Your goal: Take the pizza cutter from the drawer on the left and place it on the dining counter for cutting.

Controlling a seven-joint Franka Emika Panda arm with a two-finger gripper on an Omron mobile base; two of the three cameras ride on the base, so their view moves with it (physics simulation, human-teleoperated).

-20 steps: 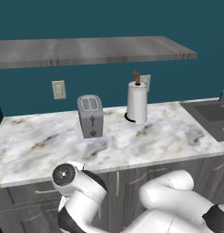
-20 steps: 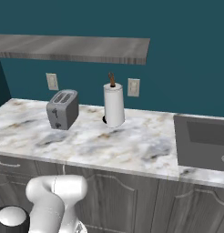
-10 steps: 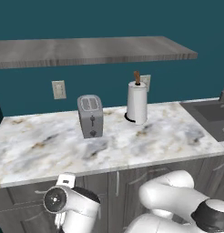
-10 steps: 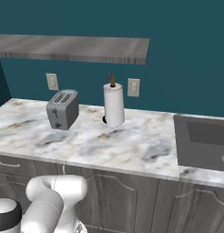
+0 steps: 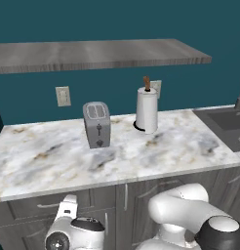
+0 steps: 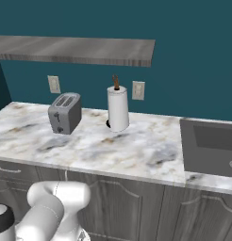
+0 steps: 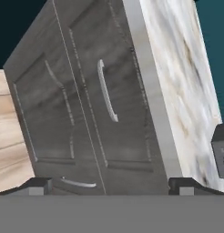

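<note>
Since the earlier frames the arm has been dropping: its wrist, which was level with the counter edge in the left base view, is now sinking below it, down in front of the cabinet fronts, while the counter and everything on it are keeping their places.

In the left base view the arm is folding low, and the drawer is sitting shut under the marble counter, its bar handle just above the wrist. The toaster and the paper towel holder are standing well apart on the slab (the brown tip on that holder is not the tool being sought).

In the right base view the same drawer is showing at the far left, closed, with the sink off to the right.

In the hand view, rolled on its side, the gripper is standing wide open and holding nothing, its tips framing the drawer's silver handle. The pizza cutter is presumably lying inside the closed drawer; it cannot be seen.

The step in hand looks like reaching for that handle. To do it well, the hand should be centring the bar between the fingers, closing across its thin dimension, then pulling straight out along the drawer's travel, avoiding the neighbouring cabinet door handle.

No brand, label or writing is readable anywhere.
</note>
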